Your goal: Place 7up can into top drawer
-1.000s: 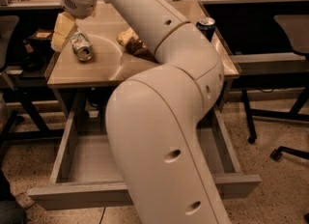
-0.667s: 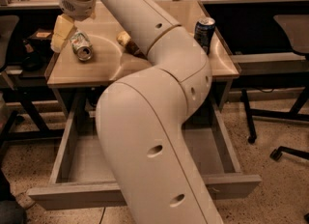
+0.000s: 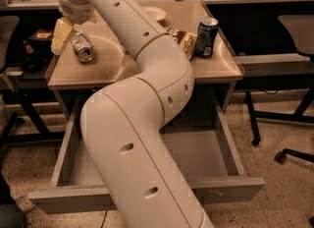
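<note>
The 7up can [image 3: 82, 46] lies on its side, silver top toward me, at the desk top's left end. My gripper [image 3: 63, 38] hangs down from the wrist at the upper left, right beside the can on its left and still a little above it. The top drawer [image 3: 222, 190] is pulled wide open below the desk. Its grey bottom [image 3: 208, 154] shows bare on the right. My big pale arm crosses in front of it and hides its middle and left.
A dark blue can [image 3: 206, 37] stands upright at the desk's right end beside a brown snack bag [image 3: 184, 43]. A pale bowl [image 3: 155, 13] sits at the desk's back. An office chair [image 3: 297, 35] stands at the right and another at the far left.
The arm's elbow and forearm have swung, so the blue can and snack bag show more fully. The gripper has come down a little, and the 7up can stays in the same spot.
</note>
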`<state>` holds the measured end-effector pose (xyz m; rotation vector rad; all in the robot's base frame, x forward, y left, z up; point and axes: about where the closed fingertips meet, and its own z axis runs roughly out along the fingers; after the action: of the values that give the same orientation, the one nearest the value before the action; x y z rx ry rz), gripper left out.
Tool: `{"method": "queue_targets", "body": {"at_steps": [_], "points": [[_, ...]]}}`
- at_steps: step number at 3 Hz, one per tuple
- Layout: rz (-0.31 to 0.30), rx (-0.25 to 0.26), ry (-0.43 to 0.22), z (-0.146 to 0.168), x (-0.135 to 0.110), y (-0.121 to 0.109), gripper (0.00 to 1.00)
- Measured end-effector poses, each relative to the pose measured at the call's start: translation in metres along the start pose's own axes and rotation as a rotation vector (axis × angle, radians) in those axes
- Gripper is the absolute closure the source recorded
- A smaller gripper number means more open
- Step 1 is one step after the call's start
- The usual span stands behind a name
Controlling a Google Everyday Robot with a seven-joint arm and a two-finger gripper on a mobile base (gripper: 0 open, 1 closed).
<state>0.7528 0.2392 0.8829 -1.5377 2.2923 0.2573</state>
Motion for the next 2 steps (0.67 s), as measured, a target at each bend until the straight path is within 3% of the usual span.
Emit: {"method": "queue_targets", "body": {"at_steps": [2], "points": [[0.028,-0.008,0.011,0.02,0.005,-0.012,0.0]]}}
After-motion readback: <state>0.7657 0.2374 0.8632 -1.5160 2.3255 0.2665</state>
